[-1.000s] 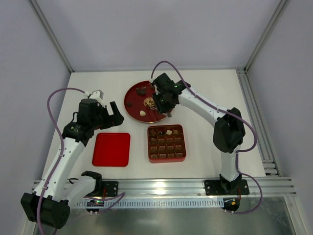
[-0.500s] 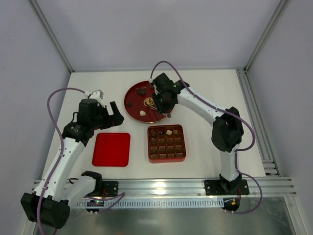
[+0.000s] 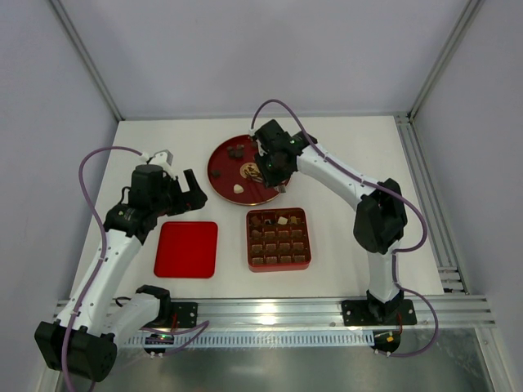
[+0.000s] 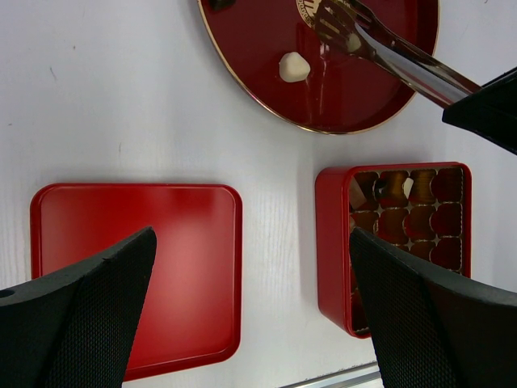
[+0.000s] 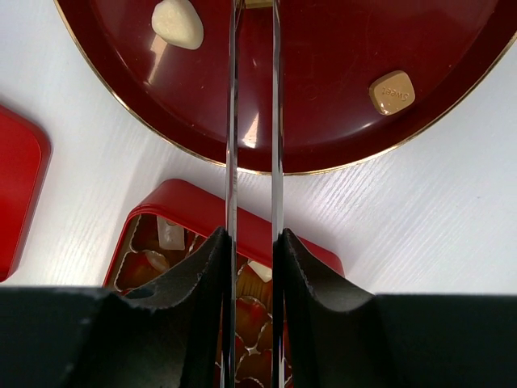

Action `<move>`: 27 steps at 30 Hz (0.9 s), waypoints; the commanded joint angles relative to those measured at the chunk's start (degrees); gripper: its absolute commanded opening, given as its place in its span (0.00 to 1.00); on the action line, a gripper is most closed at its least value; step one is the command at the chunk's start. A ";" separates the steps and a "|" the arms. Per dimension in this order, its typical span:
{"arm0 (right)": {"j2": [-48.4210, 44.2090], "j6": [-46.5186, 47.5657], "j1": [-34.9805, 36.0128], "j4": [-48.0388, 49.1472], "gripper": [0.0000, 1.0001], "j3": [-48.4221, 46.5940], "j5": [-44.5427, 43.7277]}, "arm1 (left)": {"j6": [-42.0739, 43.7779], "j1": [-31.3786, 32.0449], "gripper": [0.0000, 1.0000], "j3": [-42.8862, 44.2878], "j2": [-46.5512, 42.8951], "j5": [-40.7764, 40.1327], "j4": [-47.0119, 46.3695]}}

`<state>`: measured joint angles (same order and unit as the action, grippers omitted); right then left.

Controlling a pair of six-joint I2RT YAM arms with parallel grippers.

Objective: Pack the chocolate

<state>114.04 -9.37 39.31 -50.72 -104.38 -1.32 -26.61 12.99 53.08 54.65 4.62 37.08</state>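
Chocolate pieces lie on a round dark-red plate [image 3: 225, 167]: a cream-white one [image 5: 178, 23] [image 4: 294, 67], a light brown one [image 5: 393, 90] and dark ones [image 3: 236, 151]. My right gripper [image 5: 252, 242] [image 3: 270, 167] is shut on metal tongs [image 5: 233, 121] [image 4: 404, 65]. The tong blades reach over the plate, and their tips close in on a gold-coloured piece [image 5: 258, 3] at the frame's top edge. The red box [image 3: 279, 239] [image 5: 194, 206] holds a few pieces in its top row. My left gripper [image 4: 254, 323] [image 3: 189, 194] hangs open above the table just behind the lid.
The flat red lid [image 3: 187, 248] [image 4: 137, 267] lies left of the box. The plate sits just behind the box. An aluminium rail [image 3: 270, 309] runs along the near table edge, and frame posts stand at the back corners.
The right arm has shifted slightly back and left over the plate, and the tong blades have come a little closer together. The left arm has not moved.
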 commanded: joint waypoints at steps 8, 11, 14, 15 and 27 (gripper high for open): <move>-0.92 0.05 0.42 -0.08 0.29 -3.55 -1.14 | 0.07 -0.16 1.00 -0.17 0.10 0.74 -0.87; -1.36 -0.04 0.42 0.09 0.28 -4.08 -1.75 | 0.15 -0.16 1.00 -0.17 0.10 0.65 -1.04; -1.80 -0.04 0.33 0.27 0.28 -4.17 -2.02 | 0.16 -0.16 1.00 -0.08 0.10 0.74 -0.87; -1.89 -0.04 0.33 0.27 0.28 -4.25 -2.28 | 0.16 -0.16 1.00 -0.08 0.02 0.65 -0.87; -3.73 -0.21 0.24 0.27 0.28 -3.64 -2.54 | 0.07 -0.16 1.00 -0.17 -0.07 0.65 -0.87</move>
<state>114.02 -9.39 39.31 -51.09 -105.84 -2.90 -26.61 12.99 53.08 54.65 4.62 37.08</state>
